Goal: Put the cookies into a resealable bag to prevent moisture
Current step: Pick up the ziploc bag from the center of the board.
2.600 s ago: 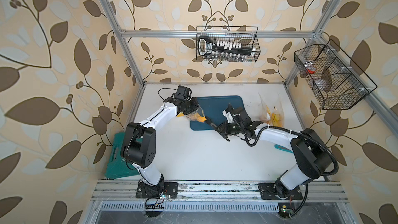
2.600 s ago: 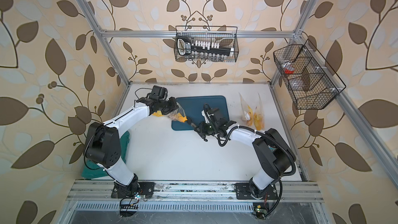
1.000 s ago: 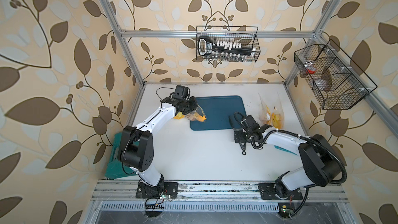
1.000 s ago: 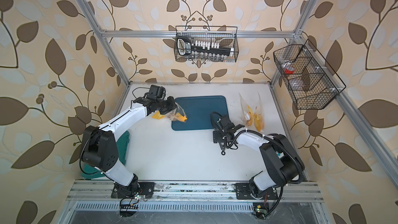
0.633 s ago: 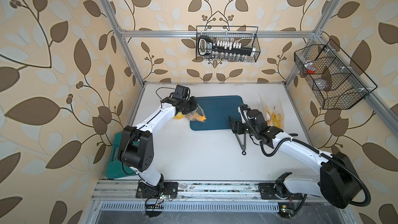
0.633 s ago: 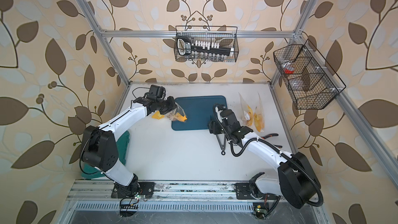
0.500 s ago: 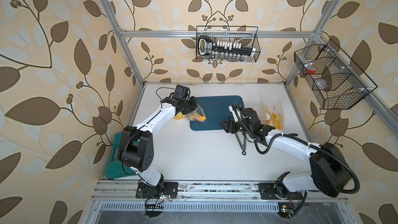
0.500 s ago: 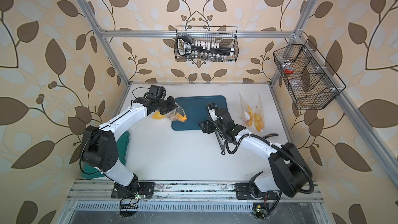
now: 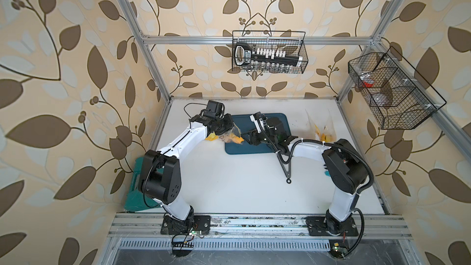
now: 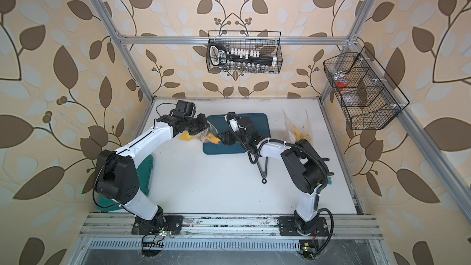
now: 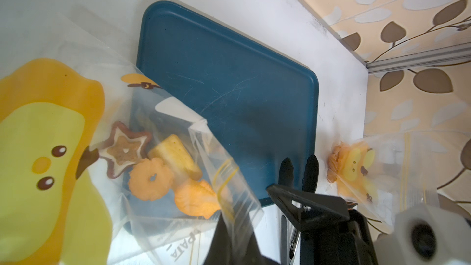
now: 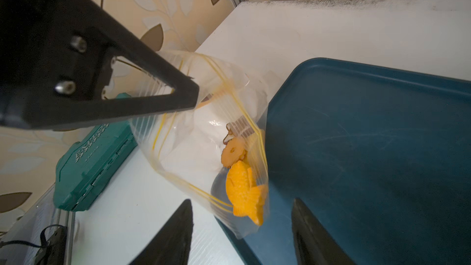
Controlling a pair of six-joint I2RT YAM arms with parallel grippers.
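A clear resealable bag (image 9: 229, 135) with yellow cartoon prints hangs over the left edge of the blue tray (image 9: 270, 146). My left gripper (image 9: 230, 130) is shut on its rim (image 11: 235, 228). Several cookies lie inside: a brown star (image 11: 125, 149), an orange flower (image 11: 150, 178), a pale square (image 11: 175, 158) and an orange fish (image 12: 244, 195). My right gripper (image 12: 242, 228) is open, one finger on each side of the bag's lower mouth corner without touching it. In both top views it points left at the bag (image 10: 221, 138).
Black tongs (image 9: 285, 166) lie under the right arm, tips on the blue tray and handle end over the white table. A second printed bag with cookies (image 9: 321, 131) stands at the back right. A green case (image 12: 94, 159) sits on the table's front left corner. Wire baskets (image 9: 269, 52) hang on the walls.
The right arm set the tongs down, then swung back left to the bag's mouth with its jaws narrowing. The left gripper kept hold of the bag.
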